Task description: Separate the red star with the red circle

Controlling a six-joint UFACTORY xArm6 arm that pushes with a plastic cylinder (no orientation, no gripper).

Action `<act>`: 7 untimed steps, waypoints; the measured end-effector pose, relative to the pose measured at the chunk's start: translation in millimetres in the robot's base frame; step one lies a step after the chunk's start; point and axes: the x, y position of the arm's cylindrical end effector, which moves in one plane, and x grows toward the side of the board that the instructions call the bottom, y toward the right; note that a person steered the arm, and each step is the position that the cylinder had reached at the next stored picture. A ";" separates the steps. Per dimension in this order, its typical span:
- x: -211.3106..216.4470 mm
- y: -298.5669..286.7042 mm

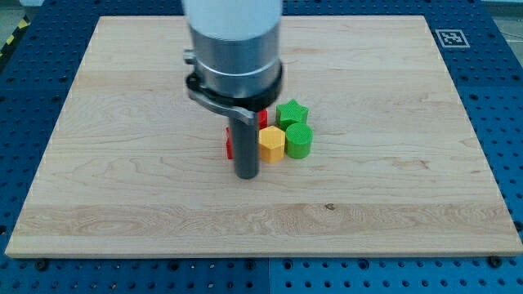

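The red star (230, 144) shows only as a sliver at the view's left of your tip (247, 175), touching the rod. Another red block (263, 118), likely the circle, peeks out just behind, toward the view's top. The rod carries no jaws and holds nothing.

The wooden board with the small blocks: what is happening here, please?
A robot arm with a dark rod works on the wooden board. My tip stands on the board at the view's left of a tight cluster: a yellow block, a green star and a green round block. Two red pieces show beside the rod, mostly hidden, so their shapes and any separation cannot be judged.
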 end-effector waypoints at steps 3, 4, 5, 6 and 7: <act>-14.4 34.2; -32.3 4.8; -73.9 -17.9; -104.3 -40.5; -94.3 -41.8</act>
